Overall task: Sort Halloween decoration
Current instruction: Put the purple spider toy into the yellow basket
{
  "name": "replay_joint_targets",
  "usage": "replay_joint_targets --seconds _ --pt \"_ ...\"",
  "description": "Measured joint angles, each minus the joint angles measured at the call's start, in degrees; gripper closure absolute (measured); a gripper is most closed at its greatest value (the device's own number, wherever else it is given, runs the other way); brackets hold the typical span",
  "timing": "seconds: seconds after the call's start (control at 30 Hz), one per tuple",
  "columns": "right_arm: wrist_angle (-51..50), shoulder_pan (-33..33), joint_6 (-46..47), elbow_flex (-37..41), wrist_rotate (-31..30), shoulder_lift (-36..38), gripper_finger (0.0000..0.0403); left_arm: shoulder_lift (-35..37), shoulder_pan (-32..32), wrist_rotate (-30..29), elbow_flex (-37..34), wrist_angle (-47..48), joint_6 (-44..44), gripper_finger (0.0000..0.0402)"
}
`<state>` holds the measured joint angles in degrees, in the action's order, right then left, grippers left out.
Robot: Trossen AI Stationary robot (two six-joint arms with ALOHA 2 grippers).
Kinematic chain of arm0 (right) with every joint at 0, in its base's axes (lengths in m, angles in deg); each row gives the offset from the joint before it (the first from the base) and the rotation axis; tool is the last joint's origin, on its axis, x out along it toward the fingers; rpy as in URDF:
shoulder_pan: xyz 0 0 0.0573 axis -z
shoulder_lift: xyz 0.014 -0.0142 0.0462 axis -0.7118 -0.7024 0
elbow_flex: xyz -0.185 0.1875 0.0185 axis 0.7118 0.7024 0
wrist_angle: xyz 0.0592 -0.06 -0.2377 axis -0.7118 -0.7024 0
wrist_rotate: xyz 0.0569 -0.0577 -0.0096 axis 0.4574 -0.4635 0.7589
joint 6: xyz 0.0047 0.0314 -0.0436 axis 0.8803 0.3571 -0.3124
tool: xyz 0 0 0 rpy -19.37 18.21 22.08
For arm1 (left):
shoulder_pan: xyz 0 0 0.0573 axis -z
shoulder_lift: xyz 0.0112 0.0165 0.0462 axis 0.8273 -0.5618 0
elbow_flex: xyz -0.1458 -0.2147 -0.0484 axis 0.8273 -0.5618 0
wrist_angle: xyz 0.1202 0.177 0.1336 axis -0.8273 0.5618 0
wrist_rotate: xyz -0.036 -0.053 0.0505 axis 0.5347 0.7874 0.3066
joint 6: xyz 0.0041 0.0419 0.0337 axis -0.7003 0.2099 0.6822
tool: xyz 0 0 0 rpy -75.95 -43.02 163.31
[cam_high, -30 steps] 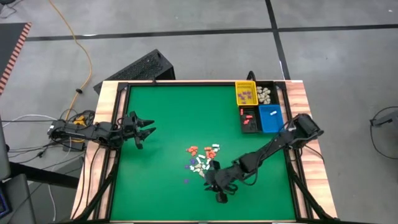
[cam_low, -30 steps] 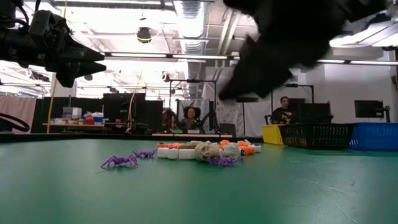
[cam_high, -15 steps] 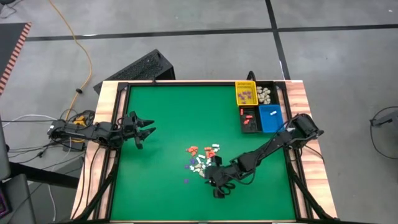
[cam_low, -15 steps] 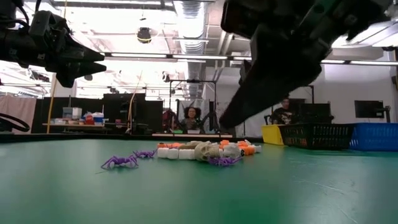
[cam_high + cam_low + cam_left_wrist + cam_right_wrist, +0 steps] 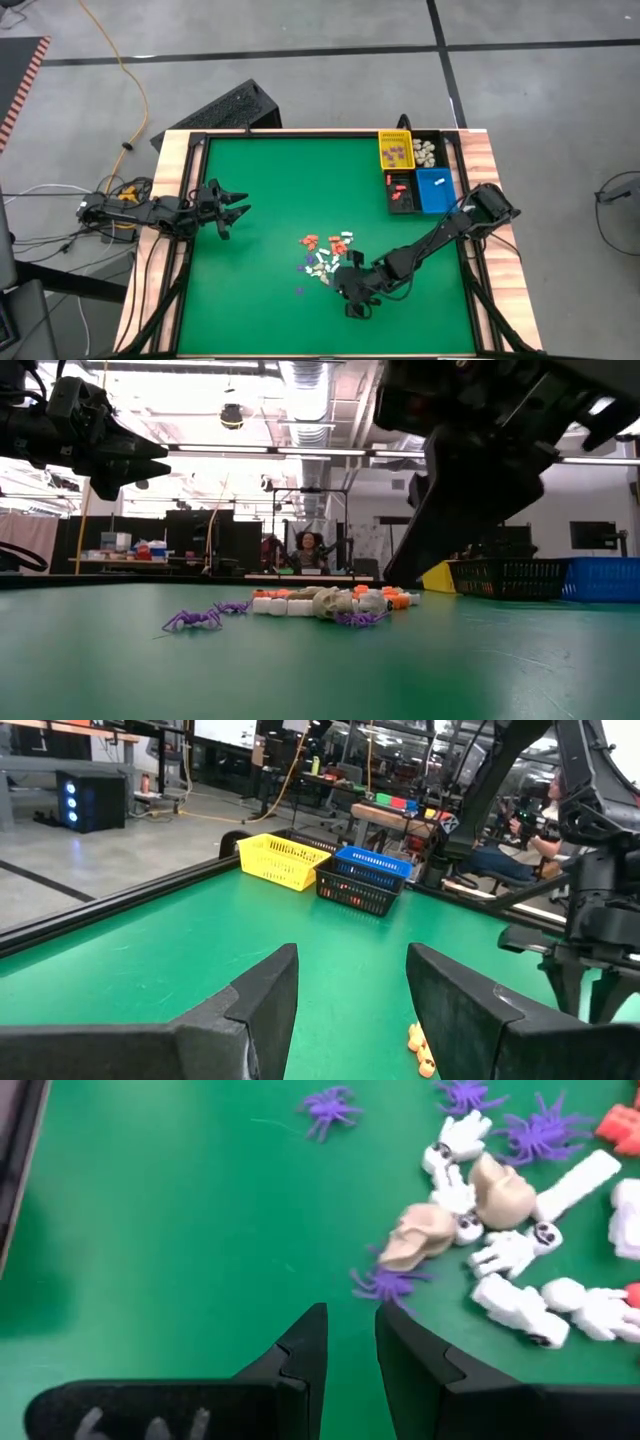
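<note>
The Halloween decoration is a small heap of trinkets [image 5: 325, 258] lying mid-table: cream skulls [image 5: 420, 1238], white bone pieces [image 5: 520, 1305], purple spiders [image 5: 388, 1283] and orange bits [image 5: 395, 597]. One purple spider [image 5: 298, 291] lies apart on the near left. My right gripper [image 5: 352, 308] hovers just near of the heap, slanting down at the green mat. Its fingers [image 5: 350, 1325] stand slightly open with nothing between them, short of the closest spider. My left gripper [image 5: 240, 207] waits open and level above the table's left side.
A yellow bin [image 5: 395, 150], a blue bin [image 5: 435, 190] and two black bins [image 5: 402, 192] stand at the far right corner, each with a few trinkets inside. A raised black rim [image 5: 300, 133] frames the green mat. People sit in the room beyond the table [image 5: 305, 545].
My right gripper has tipped its fingers more steeply down at the mat beside the heap, staying nearly in place. Its finger gap looks the same. The trinkets have not moved.
</note>
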<state>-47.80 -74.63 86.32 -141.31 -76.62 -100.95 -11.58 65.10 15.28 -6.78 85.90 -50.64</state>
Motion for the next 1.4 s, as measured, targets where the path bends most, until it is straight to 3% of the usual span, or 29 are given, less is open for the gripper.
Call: replay_joint_targets --seconds 0.3,0.67,1.0,1.4 --pt "0.15 -2.98 -0.46 0.0 -10.74 -0.04 0.0284 0.0 0.0 0.0 0.0 0.0 0.01 0.0223" --pt "3.42 -2.69 0.24 -0.01 -11.8 -2.78 0.0176 0.02 0.0 0.0 0.0 0.0 -0.01 0.0223" --pt "5.34 -1.81 -0.18 0.0 -11.09 -4.15 0.019 -0.13 0.02 -0.13 0.0 0.0 0.01 0.0223" --pt "8.17 0.12 -1.0 0.0 -6.03 -6.43 0.0191 -0.16 0.0 -0.13 0.0 0.0 -0.01 0.0223"
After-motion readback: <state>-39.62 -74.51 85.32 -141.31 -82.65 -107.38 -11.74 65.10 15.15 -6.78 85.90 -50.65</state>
